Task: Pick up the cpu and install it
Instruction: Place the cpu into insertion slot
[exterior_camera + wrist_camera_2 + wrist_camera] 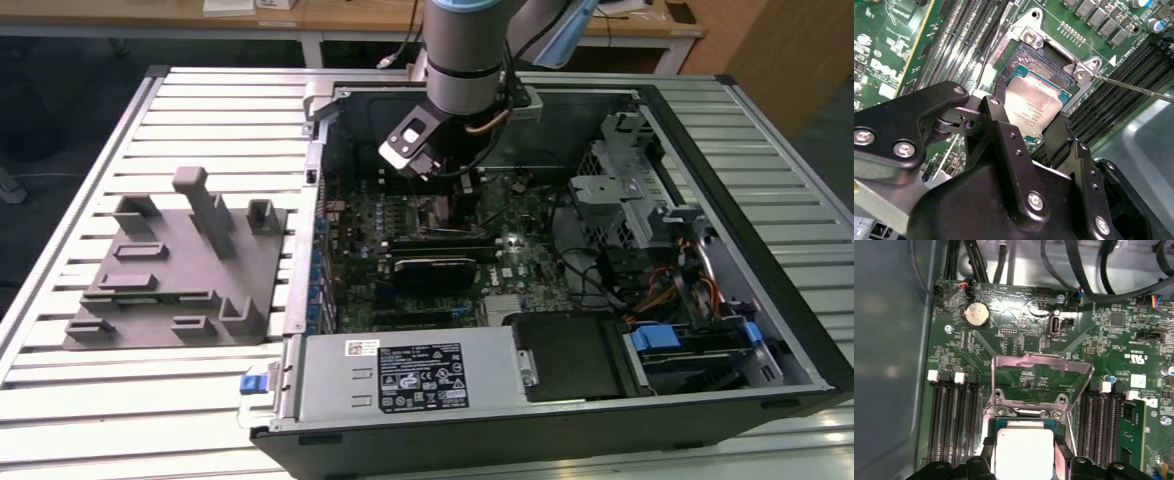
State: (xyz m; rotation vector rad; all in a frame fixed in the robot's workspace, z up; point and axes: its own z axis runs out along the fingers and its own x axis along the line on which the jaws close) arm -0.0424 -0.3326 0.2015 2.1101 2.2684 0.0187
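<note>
The cpu (1031, 107) is a small square chip with a pale silvery top, and it sits between my gripper's (1030, 111) two black fingers (1001, 125), which are shut on its opposite edges. It hangs tilted right over the black socket (1054, 55) on the green motherboard; I cannot tell whether they touch. In the first wrist view the cpu (1024, 452) lies just in front of the raised metal load plate (1041, 365), with my gripper (1025, 456) around it. In the exterior view my gripper (447, 185) reaches down inside the open computer case (561, 430).
Memory slots (951, 420) flank the socket on both sides, and a thin metal lever (1134, 87) sticks out beside it. Black cables (1079, 270) run along the board's edge. A drive cage (627, 190) and power supply (414, 375) crowd the case. A grey fixture (174, 265) lies at the exterior view's left.
</note>
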